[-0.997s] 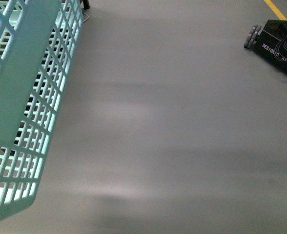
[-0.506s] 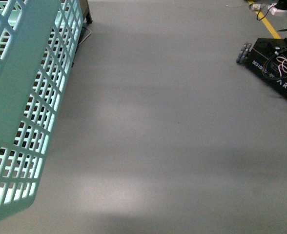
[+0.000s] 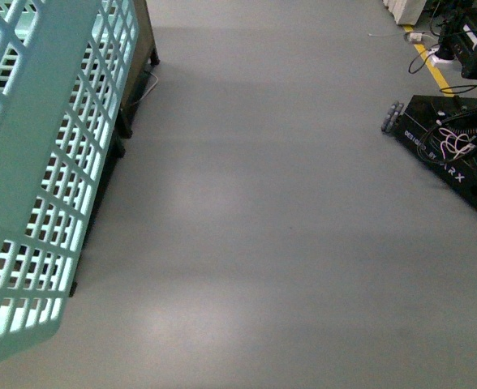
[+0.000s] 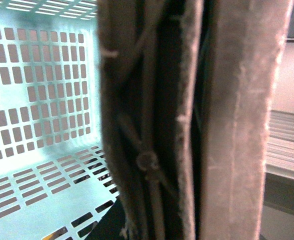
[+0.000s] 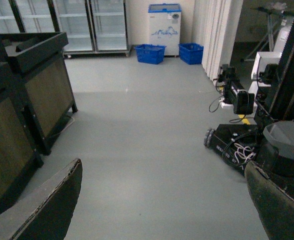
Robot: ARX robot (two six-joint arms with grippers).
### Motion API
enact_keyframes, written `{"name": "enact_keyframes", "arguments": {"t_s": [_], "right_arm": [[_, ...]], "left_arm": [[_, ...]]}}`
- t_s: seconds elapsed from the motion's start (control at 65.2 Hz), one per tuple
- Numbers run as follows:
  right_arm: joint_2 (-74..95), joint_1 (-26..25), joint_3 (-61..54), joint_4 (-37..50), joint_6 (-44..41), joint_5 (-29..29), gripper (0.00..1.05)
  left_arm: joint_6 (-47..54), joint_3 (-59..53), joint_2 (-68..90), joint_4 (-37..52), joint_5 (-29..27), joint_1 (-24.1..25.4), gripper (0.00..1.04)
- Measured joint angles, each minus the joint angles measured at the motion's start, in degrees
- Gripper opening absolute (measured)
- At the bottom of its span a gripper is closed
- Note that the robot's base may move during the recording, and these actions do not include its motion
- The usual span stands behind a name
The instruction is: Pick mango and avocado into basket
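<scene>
The light turquoise basket hangs tilted at the left edge of the front view, off the floor. In the left wrist view its slotted wall and floor fill the left half, and the brown handles with a tie knot stand close up. My left gripper is shut on the basket's handles. My right gripper is open over bare grey floor, with its dark fingers wide apart and nothing between them. The mango and the avocado are out of view.
Dark wooden display stands line the left side, one behind the basket. A black wheeled robot base with cables sits at the right. Blue baskets and glass-door coolers stand at the far wall.
The front view has shifted: the black robot base and the dark stand have come further into the picture and lower. The basket keeps its place at the left.
</scene>
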Motion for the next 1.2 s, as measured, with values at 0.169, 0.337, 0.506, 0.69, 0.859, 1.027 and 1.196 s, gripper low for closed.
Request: {"name": "enact_keyframes", "arguments": {"t_s": [0.169, 0.337, 0.506, 0.69, 0.859, 1.027, 1.196], "right_arm": [[0.0, 0.0, 0.0, 0.0, 0.0, 0.0, 0.96], [0.0, 0.0, 0.0, 0.0, 0.0, 0.0, 0.96], [0.0, 0.0, 0.0, 0.0, 0.0, 0.0, 0.96], [0.0, 0.0, 0.0, 0.0, 0.0, 0.2, 0.96], [0.0, 0.0, 0.0, 0.0, 0.0, 0.2, 0.96], [-0.1, 0.0, 0.0, 0.0, 0.0, 0.2, 0.96], [0.0, 0.0, 0.0, 0.0, 0.0, 0.1, 0.96]], "left_arm": [[0.0, 0.0, 0.0, 0.0, 0.0, 0.0, 0.15], [0.0, 0.0, 0.0, 0.0, 0.0, 0.0, 0.15], [0.0, 0.0, 0.0, 0.0, 0.0, 0.0, 0.15], [-0.1, 0.0, -0.1, 0.0, 1.1, -0.2, 0.15], [-0.4, 0.0, 0.0, 0.0, 0.6, -0.2, 0.15], [-0.2, 0.0, 0.0, 0.0, 0.0, -0.2, 0.15], [-0.2, 0.0, 0.0, 0.0, 0.0, -0.1, 0.15]]}}
